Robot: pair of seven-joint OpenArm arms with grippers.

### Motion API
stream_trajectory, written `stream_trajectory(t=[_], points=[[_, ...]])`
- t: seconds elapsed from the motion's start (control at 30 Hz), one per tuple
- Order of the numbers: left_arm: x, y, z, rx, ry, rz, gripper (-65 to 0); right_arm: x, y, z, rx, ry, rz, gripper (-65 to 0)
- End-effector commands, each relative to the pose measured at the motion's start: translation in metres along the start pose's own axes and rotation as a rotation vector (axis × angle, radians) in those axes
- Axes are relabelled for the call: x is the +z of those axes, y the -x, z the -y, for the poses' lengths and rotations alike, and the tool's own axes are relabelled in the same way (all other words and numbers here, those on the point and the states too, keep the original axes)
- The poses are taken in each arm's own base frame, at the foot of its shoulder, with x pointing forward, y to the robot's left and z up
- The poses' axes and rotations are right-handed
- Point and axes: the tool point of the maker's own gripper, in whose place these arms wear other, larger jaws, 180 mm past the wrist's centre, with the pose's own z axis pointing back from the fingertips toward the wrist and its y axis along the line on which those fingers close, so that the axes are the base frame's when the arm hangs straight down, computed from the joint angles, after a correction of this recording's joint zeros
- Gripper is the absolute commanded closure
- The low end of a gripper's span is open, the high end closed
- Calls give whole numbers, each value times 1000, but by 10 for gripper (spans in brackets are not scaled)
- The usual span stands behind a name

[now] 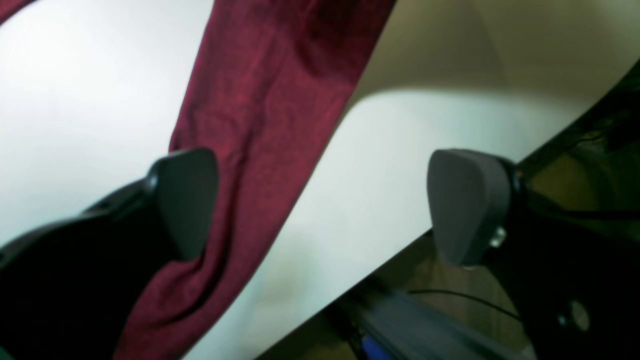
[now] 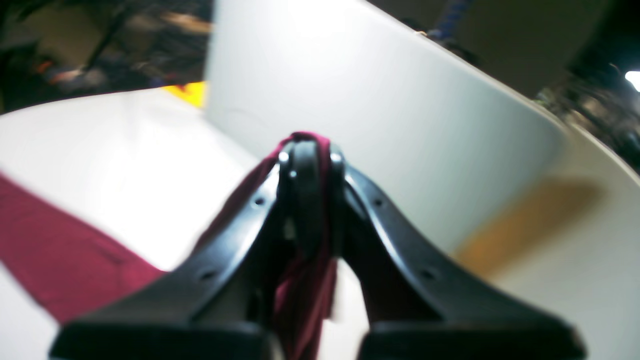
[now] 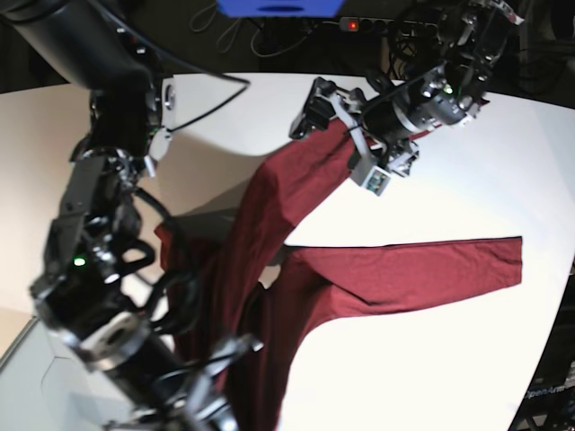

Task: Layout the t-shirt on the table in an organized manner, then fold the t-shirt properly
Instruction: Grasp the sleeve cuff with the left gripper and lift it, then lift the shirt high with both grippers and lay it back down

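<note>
Shirt: the dark maroon t-shirt (image 3: 359,274) lies partly on the white table (image 3: 467,171), bunched at the near side, with one long sleeve stretched flat toward the edge on the left arm's side and another band of cloth rising toward the far side.

Table: smooth and white with a curved rim; bare surface shows around most of the cloth.

Left gripper (image 1: 325,205): jaws spread wide and holding nothing; in the left wrist view a strip of maroon fabric runs past the inner face of one fingertip (image 1: 187,200), and whether it touches cannot be told. In the base view this gripper sits at the far end of the raised band.

Right gripper (image 2: 310,165): jaws pinched together on a fold of the shirt, maroon cloth showing over the tips and hanging down between the fingers.

Handling, judged: light, soft, limp knit; it drapes and stretches under its own weight, slides easily on the smooth top, and will not keep a shape unless laid flat. Not fragile.

Where to take hold, judged: seams and thicker edges such as a shoulder, cuff or hem give the surest pinch; gripping mid-panel only gathers a bunch.

Stage, judged: spreading out is unfinished, and folding has not begun.
</note>
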Motion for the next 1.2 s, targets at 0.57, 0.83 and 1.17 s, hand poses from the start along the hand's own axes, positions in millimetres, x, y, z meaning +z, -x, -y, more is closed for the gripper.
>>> stream_trajectory(t=[0.57, 0.83, 1.17], points=[[-6, -12, -21, -3, -36, 17, -650, -1, -120, -75, 35, -200, 458, -19], [-1, -13, -28, -27, -52, 14, -650, -6, -118, -47, -45, -119, 458, -19], [-3, -30, -32, -38, -58, 52, -650, -37, 44, -28, -234, -14, 77, -19]])
